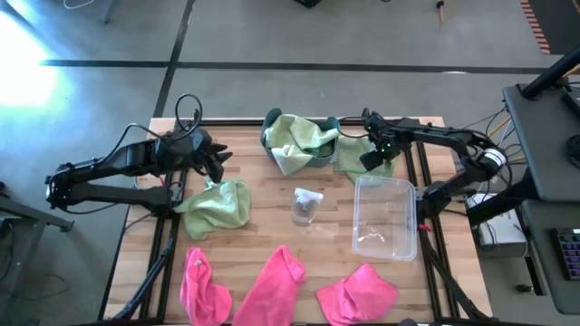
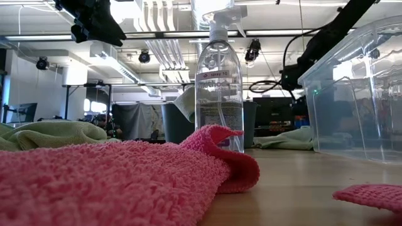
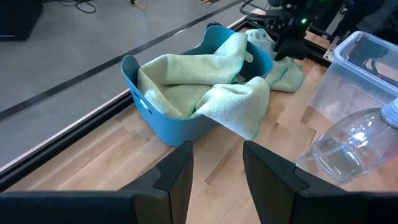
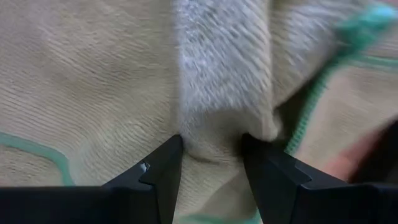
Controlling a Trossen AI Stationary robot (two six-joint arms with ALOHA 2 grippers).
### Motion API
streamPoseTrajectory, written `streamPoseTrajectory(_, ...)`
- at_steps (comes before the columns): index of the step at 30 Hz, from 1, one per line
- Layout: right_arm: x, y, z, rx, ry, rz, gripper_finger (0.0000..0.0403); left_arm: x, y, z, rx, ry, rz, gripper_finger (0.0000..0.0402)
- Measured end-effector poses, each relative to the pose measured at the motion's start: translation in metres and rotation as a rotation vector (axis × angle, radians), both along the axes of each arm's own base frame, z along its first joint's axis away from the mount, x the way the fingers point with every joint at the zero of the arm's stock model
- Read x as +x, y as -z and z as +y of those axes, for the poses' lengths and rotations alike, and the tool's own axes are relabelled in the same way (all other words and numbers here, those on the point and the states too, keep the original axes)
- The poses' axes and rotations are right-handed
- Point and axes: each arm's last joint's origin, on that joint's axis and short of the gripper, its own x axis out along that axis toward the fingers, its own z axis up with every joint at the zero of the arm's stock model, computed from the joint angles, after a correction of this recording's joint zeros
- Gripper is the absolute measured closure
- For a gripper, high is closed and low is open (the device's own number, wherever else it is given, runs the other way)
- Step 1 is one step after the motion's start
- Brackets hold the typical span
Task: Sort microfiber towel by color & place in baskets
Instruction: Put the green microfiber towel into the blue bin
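The green towel (image 1: 352, 156) lying on the table just beside the teal basket (image 1: 268, 140) is soft, light and limp, best pinched at a raised fold, and the right gripper (image 4: 210, 163) presses into it, fingers still part open around a ridge, while the left gripper (image 3: 216, 174) hovers half-open, empty.

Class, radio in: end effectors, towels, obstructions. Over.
Right end effector part open on green towel beside teal basket. Left end effector open, empty, above table. Pink towels unsorted; clear basket empty. Spray bottle mid-table.
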Motion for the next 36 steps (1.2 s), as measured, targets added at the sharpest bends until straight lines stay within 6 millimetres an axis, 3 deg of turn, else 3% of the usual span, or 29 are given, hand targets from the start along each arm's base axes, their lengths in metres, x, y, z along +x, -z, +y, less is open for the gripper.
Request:
streamPoseTrajectory(8,0.011,0.015,-0.008,0.062,-0.021,-0.119,0.0248,0.000,0.000,0.000,-0.008,-0.005,-0.005,0.0276)
streamPoseTrajectory(16,0.013,0.015,-0.008,0.071,-0.035,-0.136,0.0298,0.000,0.000,0.000,-0.011,-0.007,-0.007,0.0276)
streamPoseTrajectory(26,0.012,0.001,-0.005,0.053,-0.020,-0.217,0.0371,0.000,0.000,0.000,-0.011,-0.008,-0.007,0.0276)
streamPoseTrajectory(36,0.007,-0.030,0.003,0.000,0.029,-0.352,0.0379,0.000,0.000,0.000,-0.010,-0.008,-0.006,0.0276)
